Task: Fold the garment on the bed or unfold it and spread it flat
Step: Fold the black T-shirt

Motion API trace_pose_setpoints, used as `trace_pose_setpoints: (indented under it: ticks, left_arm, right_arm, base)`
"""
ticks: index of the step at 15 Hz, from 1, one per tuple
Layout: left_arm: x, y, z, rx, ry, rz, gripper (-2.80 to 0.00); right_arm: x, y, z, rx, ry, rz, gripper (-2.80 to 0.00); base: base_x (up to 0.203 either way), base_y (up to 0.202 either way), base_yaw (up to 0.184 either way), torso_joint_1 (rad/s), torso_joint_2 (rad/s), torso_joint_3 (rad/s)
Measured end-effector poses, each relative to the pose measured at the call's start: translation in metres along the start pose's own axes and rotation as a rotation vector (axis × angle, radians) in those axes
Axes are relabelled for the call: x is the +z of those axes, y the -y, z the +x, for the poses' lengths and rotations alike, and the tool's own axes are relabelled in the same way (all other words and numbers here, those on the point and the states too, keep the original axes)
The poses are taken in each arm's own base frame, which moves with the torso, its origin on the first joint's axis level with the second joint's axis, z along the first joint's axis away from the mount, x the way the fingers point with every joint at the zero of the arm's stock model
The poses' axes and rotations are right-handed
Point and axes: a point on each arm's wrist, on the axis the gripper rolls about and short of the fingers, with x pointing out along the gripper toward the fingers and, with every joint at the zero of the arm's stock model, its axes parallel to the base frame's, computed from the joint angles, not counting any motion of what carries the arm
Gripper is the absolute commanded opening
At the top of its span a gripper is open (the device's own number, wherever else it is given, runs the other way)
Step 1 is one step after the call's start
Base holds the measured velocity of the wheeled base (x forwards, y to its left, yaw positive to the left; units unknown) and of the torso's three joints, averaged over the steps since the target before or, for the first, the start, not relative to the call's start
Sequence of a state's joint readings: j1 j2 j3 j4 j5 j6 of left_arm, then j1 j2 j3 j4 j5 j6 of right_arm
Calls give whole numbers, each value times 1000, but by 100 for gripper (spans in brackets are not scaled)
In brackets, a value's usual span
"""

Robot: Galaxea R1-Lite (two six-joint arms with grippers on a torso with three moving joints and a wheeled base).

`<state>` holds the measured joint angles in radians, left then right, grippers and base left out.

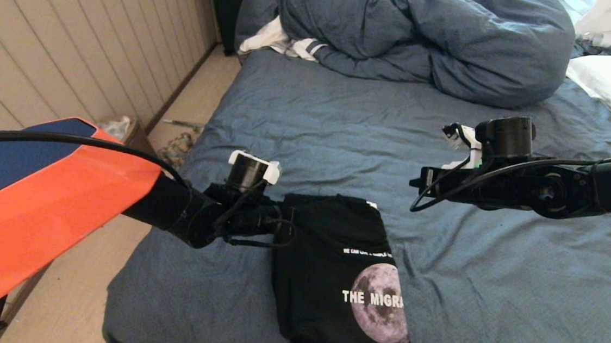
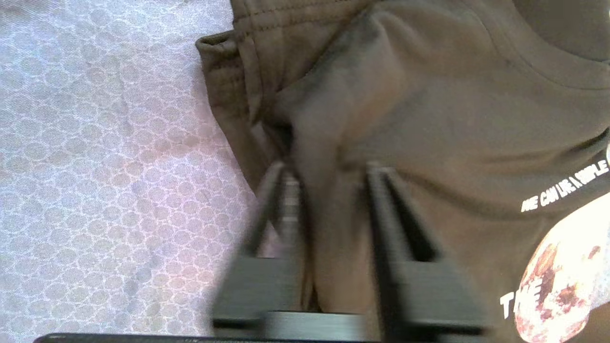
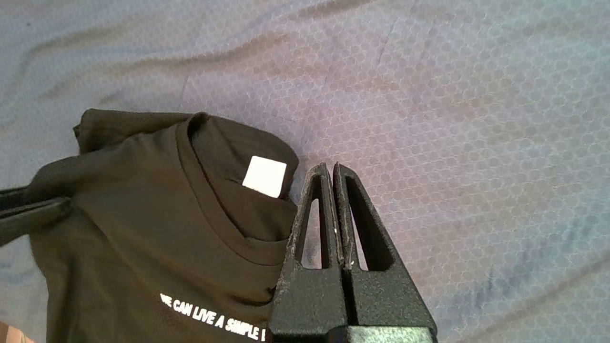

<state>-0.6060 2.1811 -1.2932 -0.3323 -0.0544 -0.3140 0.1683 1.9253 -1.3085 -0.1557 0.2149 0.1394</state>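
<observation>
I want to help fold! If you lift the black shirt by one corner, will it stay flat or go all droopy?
Probably droopy: the black shirt bunches in soft wrinkles near its collar. Likely light too, since the folded layers lie thin.

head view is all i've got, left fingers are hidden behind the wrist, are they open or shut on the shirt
Observer: Left wrist view shows the left gripper with its fingers parted, a ridge of the black T-shirt between them.
Operator: right fingers, holding anything
Observer: No. The right gripper is shut on nothing, above the bare bed sheet beside the shirt's collar.
Operator: any label at the collar
Observer: Yes, a plain white square tag sits inside the neckline.
</observation>
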Motion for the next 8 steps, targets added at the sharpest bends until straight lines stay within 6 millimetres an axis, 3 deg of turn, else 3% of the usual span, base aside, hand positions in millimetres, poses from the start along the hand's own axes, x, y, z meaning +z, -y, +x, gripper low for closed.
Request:
trace_pose_setpoints:
  ticks: [4,8]
  left_arm:
    - [5,2,-12,-20,10,1,0]
    - [16,0,-40,-23,49,-4,0]
  right_arm:
    - [0,0,0,0,-2,-2,-280]
    - [1,0,-3,-1,2,-2,-280]
  base:
    - [0,0,0,0,0,0]
    - [0,0,0,0,0,0]
